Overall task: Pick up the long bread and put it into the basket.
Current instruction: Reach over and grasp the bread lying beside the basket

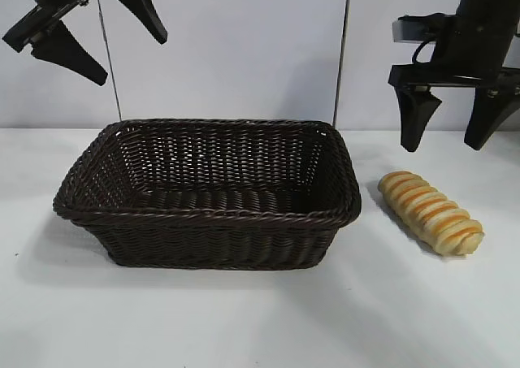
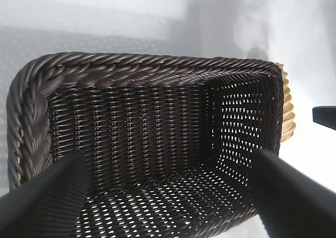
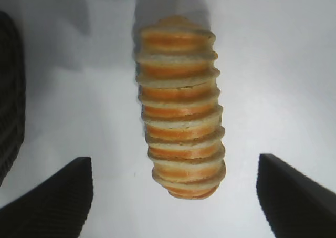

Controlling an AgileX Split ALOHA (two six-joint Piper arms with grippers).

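Observation:
The long bread (image 1: 431, 213), a golden loaf with orange-brown crosswise ridges, lies on the white table just right of the basket (image 1: 97, 191). My right gripper (image 1: 451, 124) hangs open well above the loaf, a little behind it; in the right wrist view the long bread (image 3: 179, 106) lies lengthwise beyond the spread fingers (image 3: 52, 206), untouched. The dark brown wicker basket holds nothing. High at the back left, my left gripper (image 1: 101, 35) is open over the basket's left end; its wrist view looks down into the basket (image 2: 142, 75), with a sliver of the long bread (image 2: 286, 106) showing past the far wall.
A white wall with two thin vertical lines stands behind the table. Bare table surface spreads in front of the basket and around the loaf. The basket's right wall sits close to the loaf's left side.

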